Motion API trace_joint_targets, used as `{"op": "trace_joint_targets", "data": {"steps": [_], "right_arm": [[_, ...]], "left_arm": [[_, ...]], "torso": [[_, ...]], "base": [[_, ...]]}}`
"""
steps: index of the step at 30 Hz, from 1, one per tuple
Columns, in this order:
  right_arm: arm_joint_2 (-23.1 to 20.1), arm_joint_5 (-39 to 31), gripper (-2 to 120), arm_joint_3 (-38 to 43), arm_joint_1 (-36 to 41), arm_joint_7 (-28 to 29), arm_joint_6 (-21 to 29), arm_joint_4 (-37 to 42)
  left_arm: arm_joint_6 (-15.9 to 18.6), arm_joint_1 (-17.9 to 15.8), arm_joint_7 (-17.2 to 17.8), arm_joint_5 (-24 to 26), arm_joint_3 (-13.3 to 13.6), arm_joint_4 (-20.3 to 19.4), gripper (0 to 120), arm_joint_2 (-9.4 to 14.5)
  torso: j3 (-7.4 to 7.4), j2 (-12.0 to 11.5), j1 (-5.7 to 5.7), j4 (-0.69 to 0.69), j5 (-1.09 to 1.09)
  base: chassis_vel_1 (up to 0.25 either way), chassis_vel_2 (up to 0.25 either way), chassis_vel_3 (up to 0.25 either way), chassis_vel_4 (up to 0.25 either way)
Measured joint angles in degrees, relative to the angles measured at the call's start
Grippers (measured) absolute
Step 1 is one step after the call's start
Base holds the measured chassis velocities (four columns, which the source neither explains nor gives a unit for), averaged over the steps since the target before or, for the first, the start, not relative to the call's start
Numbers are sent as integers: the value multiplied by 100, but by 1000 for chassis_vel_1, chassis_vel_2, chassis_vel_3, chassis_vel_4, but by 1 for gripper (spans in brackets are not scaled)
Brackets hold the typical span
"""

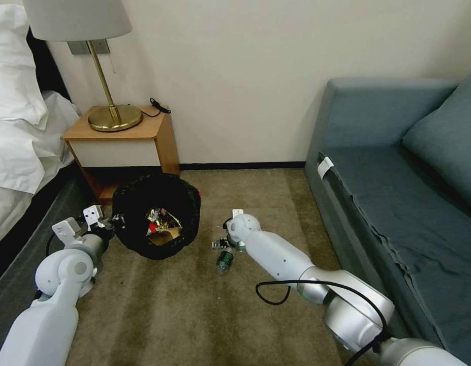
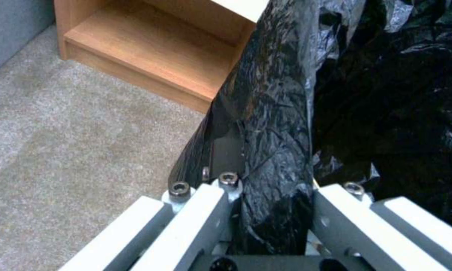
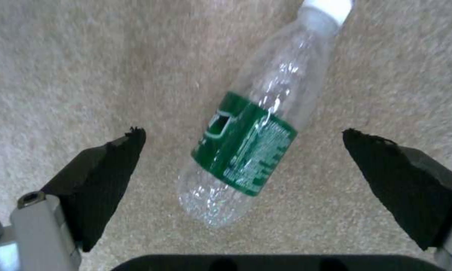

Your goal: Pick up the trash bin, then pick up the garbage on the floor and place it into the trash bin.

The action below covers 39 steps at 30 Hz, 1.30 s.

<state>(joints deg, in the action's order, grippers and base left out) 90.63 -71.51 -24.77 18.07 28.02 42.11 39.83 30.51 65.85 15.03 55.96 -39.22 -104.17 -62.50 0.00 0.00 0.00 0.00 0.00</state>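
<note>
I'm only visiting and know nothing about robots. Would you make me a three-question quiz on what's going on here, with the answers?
1. True or false: the left end effector is clamped on the trash bin rim.
2. What lies on the carpet between the open fingers of the right end effector? A) bottle B) lamp C) pillow
3. Fill in: inside the bin lie shiny ____.

Key
1. True; black liner fills the gap between its fingers.
2. A, a clear bottle with a green label and white cap, lying on its side.
3. Wrappers.
</note>
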Motion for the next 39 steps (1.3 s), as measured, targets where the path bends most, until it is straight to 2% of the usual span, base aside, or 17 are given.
{"op": "trace_joint_targets", "data": {"steps": [39], "right_arm": [[155, 1160, 100, 78, 409, -492, -594, -462]], "left_arm": [[-15, 101, -68, 74, -97, -40, 2, 12]], "torso": [[0, 0, 0, 0, 1]], "base": [[0, 0, 0, 0]]}}
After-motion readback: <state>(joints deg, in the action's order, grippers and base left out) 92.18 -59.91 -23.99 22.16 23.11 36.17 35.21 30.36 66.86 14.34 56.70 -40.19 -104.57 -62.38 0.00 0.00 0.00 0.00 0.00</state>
